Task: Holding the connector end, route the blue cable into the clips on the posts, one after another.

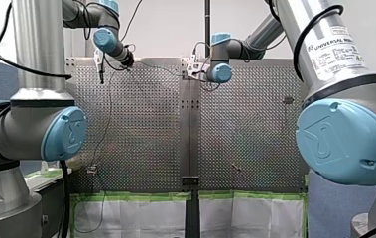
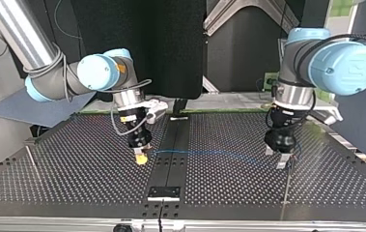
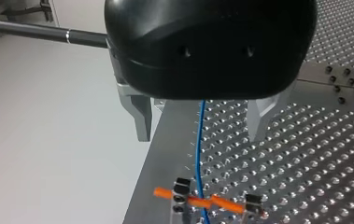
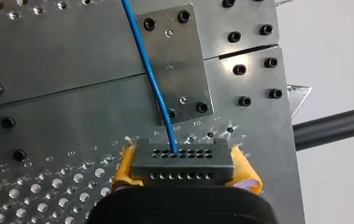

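Over at the far end of the perforated table [image 1: 141,124] in the front view, my left gripper [image 1: 101,74] hangs at the view's left & my right gripper [image 1: 195,72] near the middle seam; jaws too small to read there, cable not clear. Top view: right gripper is at the view's left, yellow pads [image 2: 142,159] low over the table, just beside the centre strip [image 2: 171,174]; the blue cable [image 2: 204,153] runs from it in a shallow line across the strip toward left gripper at the view's right. L wrist view: metal fingers [image 3: 139,116] stand wide apart, gripping nothing; cable passes between them w/o touching either, then down between two small dark clips [image 3: 181,189] carrying orange pieces [image 3: 221,203]; can't tell if it's seated. R wrist view: pads are clamped on the dark connector [image 4: 184,161], one each side; cable leaves its top face & runs off over a bolted metal plate [image 4: 174,60].
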Tool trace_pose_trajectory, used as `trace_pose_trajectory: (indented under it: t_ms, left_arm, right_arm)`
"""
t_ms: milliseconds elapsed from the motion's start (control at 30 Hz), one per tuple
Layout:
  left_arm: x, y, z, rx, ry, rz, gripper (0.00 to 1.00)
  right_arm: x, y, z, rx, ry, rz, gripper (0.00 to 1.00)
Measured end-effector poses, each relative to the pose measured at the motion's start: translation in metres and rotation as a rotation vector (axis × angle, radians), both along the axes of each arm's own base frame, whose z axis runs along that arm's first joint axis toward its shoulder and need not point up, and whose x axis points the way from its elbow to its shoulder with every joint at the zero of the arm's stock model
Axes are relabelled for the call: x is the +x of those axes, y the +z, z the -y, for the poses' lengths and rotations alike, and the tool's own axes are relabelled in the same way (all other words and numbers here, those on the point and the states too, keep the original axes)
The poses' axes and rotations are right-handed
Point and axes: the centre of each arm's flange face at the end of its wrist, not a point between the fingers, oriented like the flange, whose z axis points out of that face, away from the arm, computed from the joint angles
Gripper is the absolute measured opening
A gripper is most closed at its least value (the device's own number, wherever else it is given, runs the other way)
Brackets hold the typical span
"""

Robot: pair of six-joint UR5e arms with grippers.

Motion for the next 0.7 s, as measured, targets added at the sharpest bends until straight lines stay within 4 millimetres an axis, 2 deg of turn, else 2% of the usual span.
trace_pose_trajectory:
  t_ms: [467,700]
  left_arm:
    - [0.041,-0.014,0.010,0.028,-0.008,-0.007,1.00]
    - [0.047,-0.011,0.015,0.026,-0.013,0.028,1.00]
  right_arm:
    - [0.000,0.000,0.000,-0.001,0.000,-0.001,0.00]
    - [0.000,0.000,0.000,-0.001,0.000,-0.002,0.00]
